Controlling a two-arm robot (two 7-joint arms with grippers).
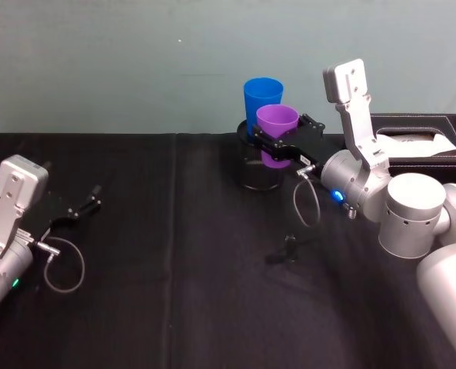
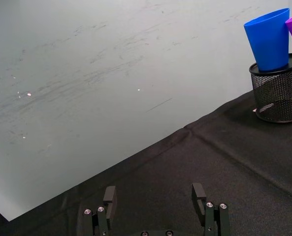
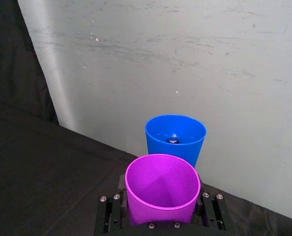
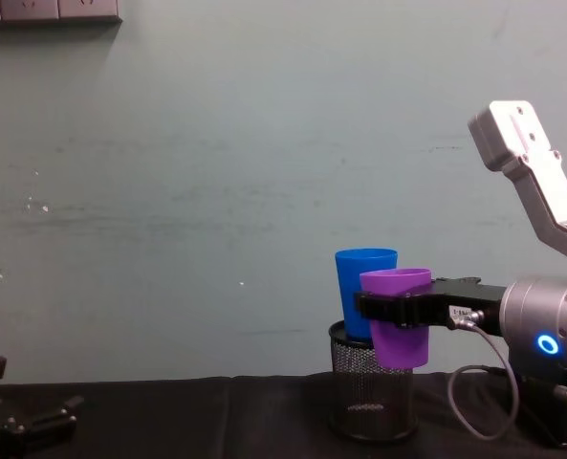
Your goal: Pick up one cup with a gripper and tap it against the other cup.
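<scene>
Blue cup (image 1: 262, 94) stands on top of the mesh pen holder (image 1: 258, 173) near the desk's (image 1: 174, 269) far edge, right of centre. Its lower part is partly hidden by the purple cup (image 1: 277, 121). Can't tell whether the cups touch: the chest view overlaps them, and the right wrist view puts the blue rim just behind the purple one. Right gripper (image 1: 281, 138) is clamped on the purple cup at mid-height, holding it upright and off the cloth, on the near side of the blue cup, with its base level with the holder's rim. A black box (image 1: 424, 142) sits at the far right corner behind the right arm. A small black object (image 1: 289, 246), too small to identify, lies nearer than the holder. Bare cloth runs left to the left gripper (image 1: 85, 204), idle near the left edge with its jaws spread wide.
</scene>
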